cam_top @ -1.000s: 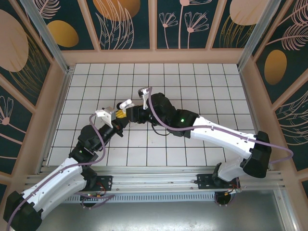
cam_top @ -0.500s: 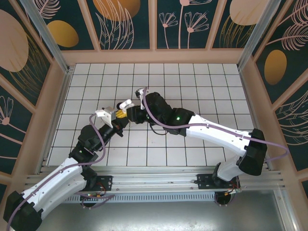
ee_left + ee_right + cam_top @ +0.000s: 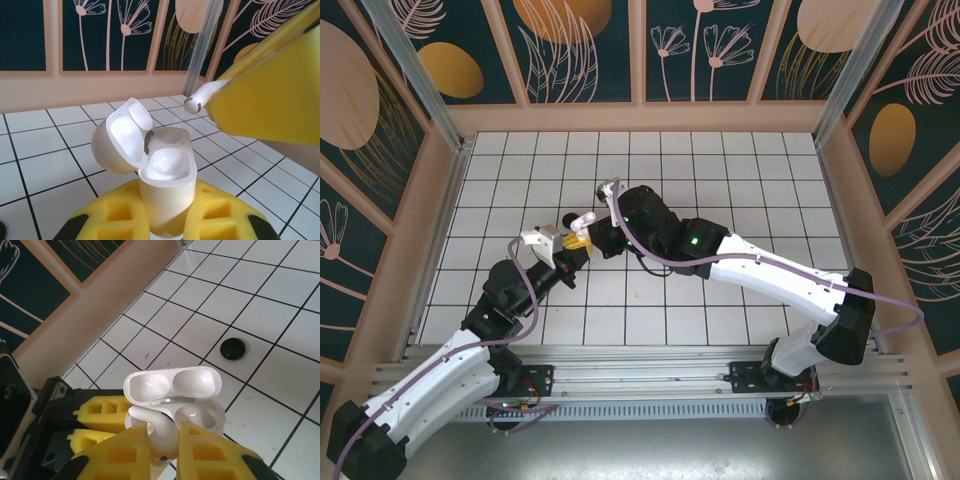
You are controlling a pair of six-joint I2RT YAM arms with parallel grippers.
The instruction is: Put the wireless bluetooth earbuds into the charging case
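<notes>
two grippers are meeting: the left gripper (image 3: 165, 222) is clamping the open white charging case (image 3: 167, 172), while the right gripper (image 3: 162, 442) is pinching a white earbud (image 3: 161, 429) over the case's 6 o'clock rim.

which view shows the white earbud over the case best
Right wrist: the white earbud is held in the right gripper above the open charging case. Left wrist shows just its stem end. Top external: too small to tell.
</notes>
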